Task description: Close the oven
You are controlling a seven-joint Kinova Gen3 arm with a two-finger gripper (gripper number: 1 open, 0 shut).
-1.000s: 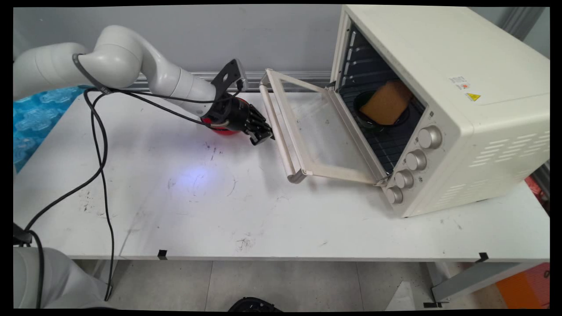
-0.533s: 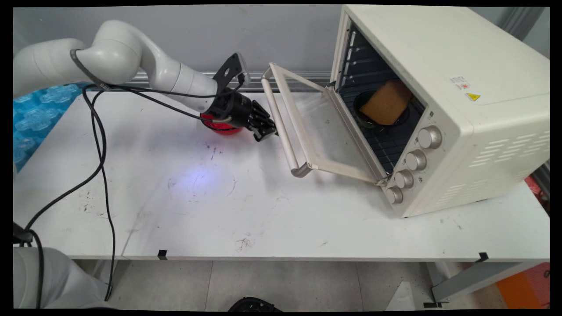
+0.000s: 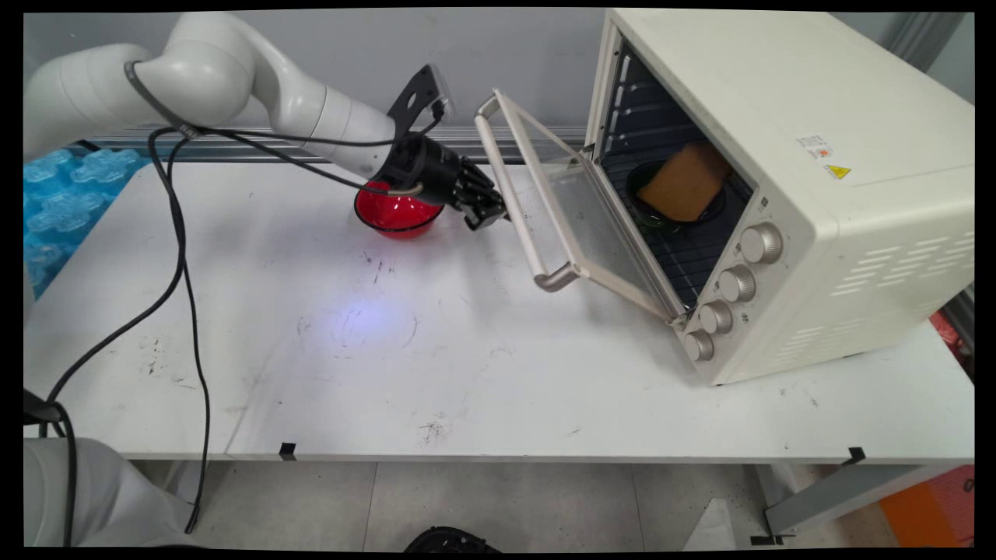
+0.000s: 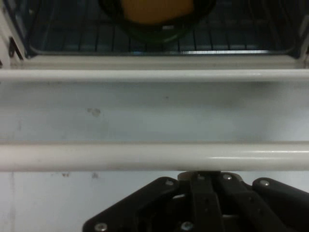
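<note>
We see more of the red bowl [image 3: 391, 211] on the desk [image 3: 389, 350] now. The gripper [image 3: 489, 218] has pushed the oven door [image 3: 562, 218] higher by its handle [image 3: 520, 216]. Its jaws look pressed together. The toast [image 3: 685, 183] stays half hidden inside the oven [image 3: 817, 194]

I am seeing a cream oven [image 3: 786, 155] with smooth painted metal casing, a glass door [image 3: 576, 210], glossy handle bar [image 4: 154, 155] and metallic knobs [image 3: 761, 243]. The red bowl [image 3: 393, 214] is looking glossy; the white table [image 3: 389, 350] is showing matt and scuffed.
</note>
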